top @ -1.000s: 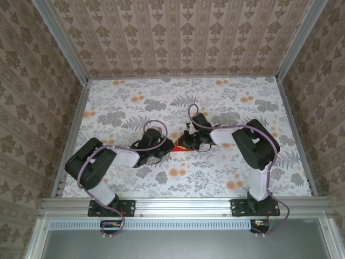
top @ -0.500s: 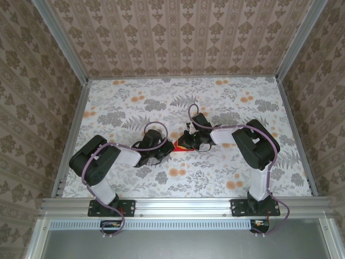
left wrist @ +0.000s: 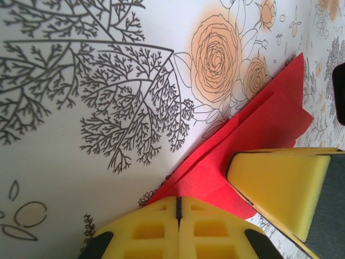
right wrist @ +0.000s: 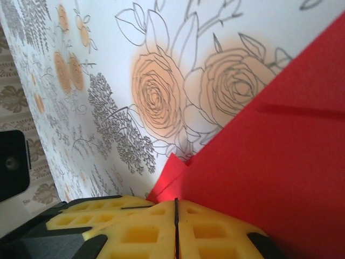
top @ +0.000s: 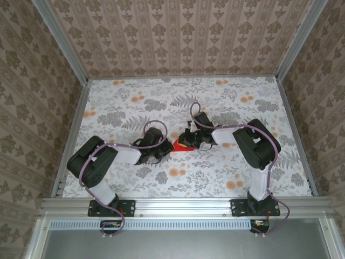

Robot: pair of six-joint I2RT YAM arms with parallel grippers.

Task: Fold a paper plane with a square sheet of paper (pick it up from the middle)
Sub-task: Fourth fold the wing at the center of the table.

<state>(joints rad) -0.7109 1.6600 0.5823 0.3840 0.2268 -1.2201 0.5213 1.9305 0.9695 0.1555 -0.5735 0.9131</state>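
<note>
- While the square sheet of paper (left wrist: 253, 135) lay creased and layered on the flowered table (left wrist: 81, 151), running from bottom centre to upper right of the left wrist view, it was flanked by both arms at the middle of the top view.
- The left gripper (left wrist: 178, 204) was seen with its yellow pads drawn tight together at the paper's lower tip. Whether a layer was pinched could not be told.
- The right gripper (right wrist: 175, 205) was likewise closed, seam to seam, at the paper's edge at the bottom of its own view, with nothing clearly held.
- It was judged that the layers could be dragged out of line, and the crease skewed, if either closed tip were slid while pressed on such thin paper.
- A small loose flap (right wrist: 170, 174) just above the right pads could be snagged and crumpled.
- With the right gripper's pad (left wrist: 280, 186) just beside the left tips, a knock between the arms could be caused by any careless move.
</note>
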